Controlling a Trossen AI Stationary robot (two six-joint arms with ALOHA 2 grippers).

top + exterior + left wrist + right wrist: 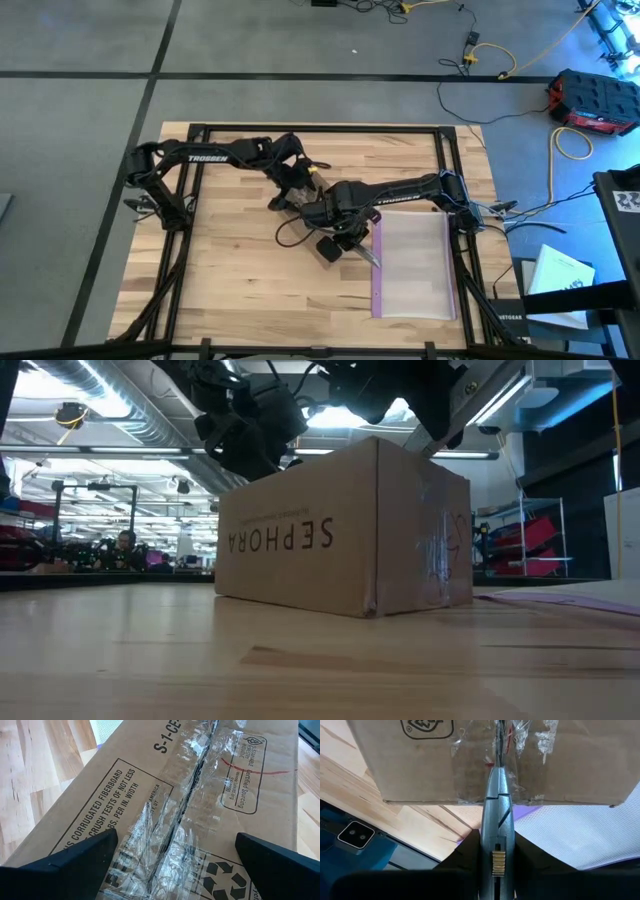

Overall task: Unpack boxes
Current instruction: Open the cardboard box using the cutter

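Right end effector (496,845) grips the grey knife tool (496,795), tip in the taped seam of the box (345,535), mid-desk (250,290) beside the plastic bag (412,262). Left end effector (175,857) hovers wide above. Best to keep the blade shallow, along the seam.

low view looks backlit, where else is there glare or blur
Low view: bright ceiling lights behind leave the brown cardboard box face dim, the near table blurred. Left wrist view: clear tape along the seam glints white; its own dark fingers are soft. Right wrist view: the slim grey knife-like tool shines along its blade.
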